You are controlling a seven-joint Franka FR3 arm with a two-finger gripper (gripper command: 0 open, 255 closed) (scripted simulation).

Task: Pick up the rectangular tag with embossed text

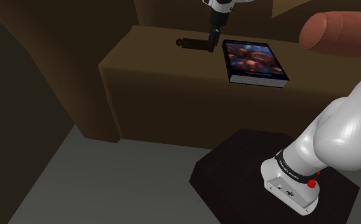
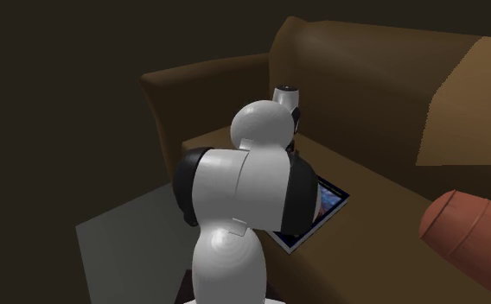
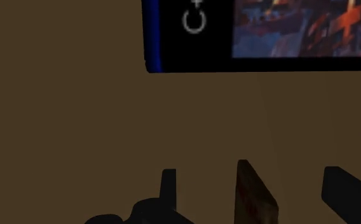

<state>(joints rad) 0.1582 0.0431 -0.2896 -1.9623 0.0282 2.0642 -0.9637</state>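
The tag (image 1: 192, 44) is a small dark flat strip lying on the brown sofa seat (image 1: 160, 70), just off the book's far corner. My gripper (image 1: 212, 44) points straight down at the tag's end nearest the book. In the wrist view a brown slab of the tag (image 3: 255, 194) stands between my fingers (image 3: 168, 184), which are apart and do not touch it. The gripper (image 3: 255, 203) is open. A dark rounded part (image 3: 135, 213) sits beside the left finger.
A book with a dark blue pictured cover (image 1: 255, 62) lies on the seat close to the gripper. A reddish-brown cylinder cushion (image 1: 341, 33) rests further along. The sofa's backrest (image 2: 365, 78) and armrest (image 2: 205, 82) bound the seat. The dark stand (image 1: 268, 178) is below.
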